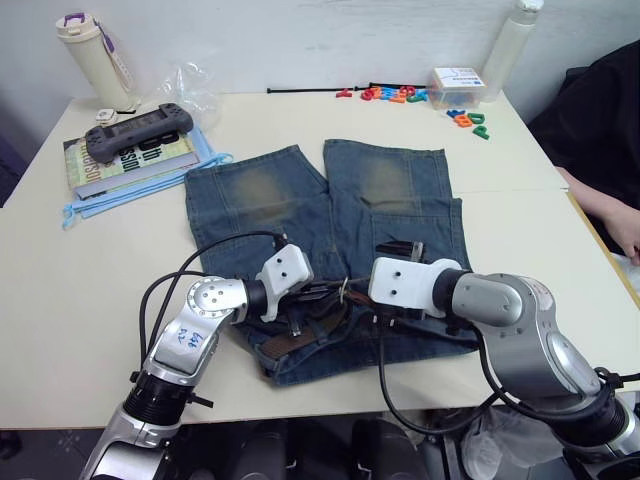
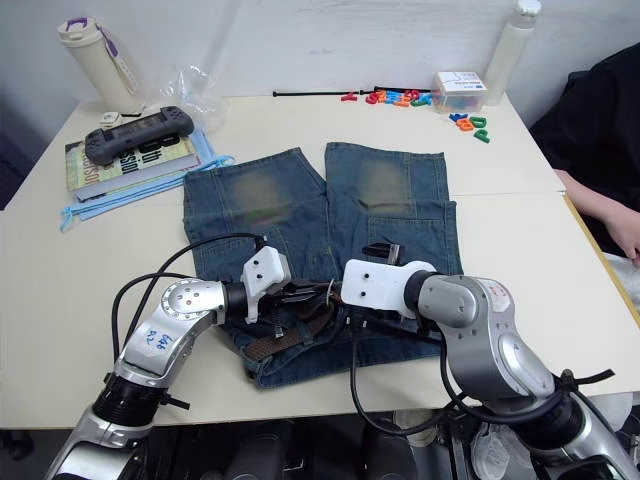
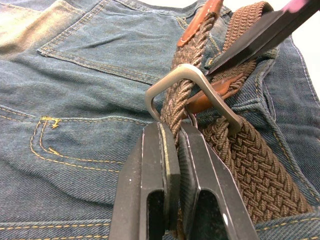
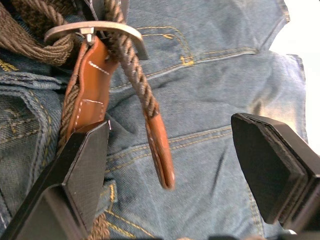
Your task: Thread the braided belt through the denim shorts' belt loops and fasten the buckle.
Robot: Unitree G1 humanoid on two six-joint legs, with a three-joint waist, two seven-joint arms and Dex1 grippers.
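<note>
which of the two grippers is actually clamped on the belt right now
The left gripper: its jaws pinch the braided belt just below the buckle. The right gripper stands wide open.

1. From the head, we look forward and down over the table (image 1: pixel 80 290).
2. Both wrist cameras sit close, facing the buckle (image 3: pixel 192 92), at 11 o'clock in the right wrist view.
</note>
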